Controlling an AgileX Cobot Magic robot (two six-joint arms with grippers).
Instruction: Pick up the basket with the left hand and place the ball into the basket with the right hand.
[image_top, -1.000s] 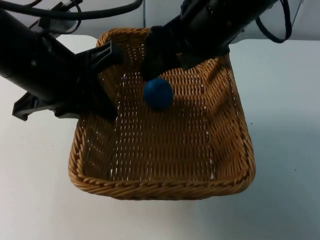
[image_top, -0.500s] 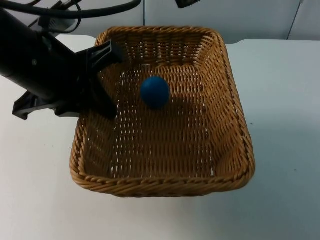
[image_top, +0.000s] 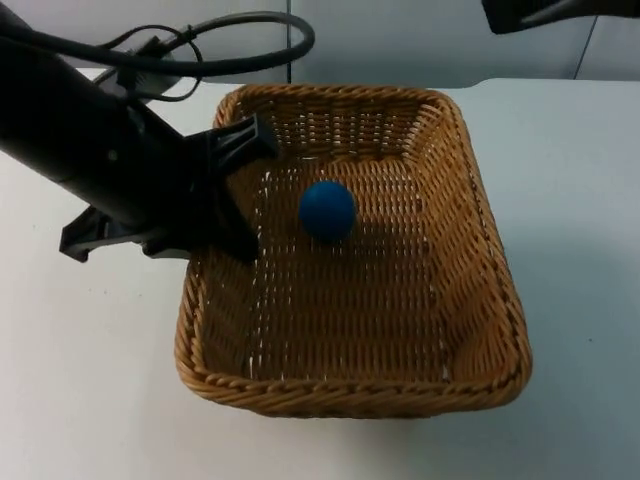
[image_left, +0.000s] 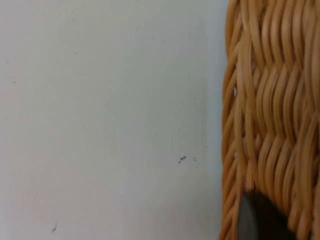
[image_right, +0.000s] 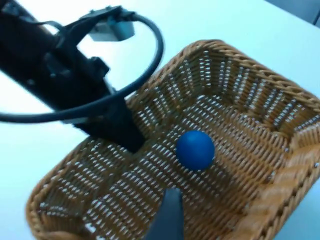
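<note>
Blue ball (image_top: 327, 210) inside the wicker basket (image_top: 495, 300), on its woven floor toward the far wall, nearer the left wall than the right. Basket near the middle of the white table (image_top: 90, 400), clamped at its left rim by the left gripper (image_top: 235, 190), one finger inside the wall and one outside. Right gripper (image_right: 170, 220) raised clear above the basket; impossible to tell if open or closed.

Risks: a tilt or jerk of the left arm could send the ball rolling across the floor, perhaps over the low rim; a one-sided hold could let the basket sag or slip.

Left wrist view: weave pressed against a fingertip (image_left: 250, 222), probably the outer wall. Right wrist view: ball (image_right: 195, 149) and left arm (image_right: 60, 80) from above.
</note>
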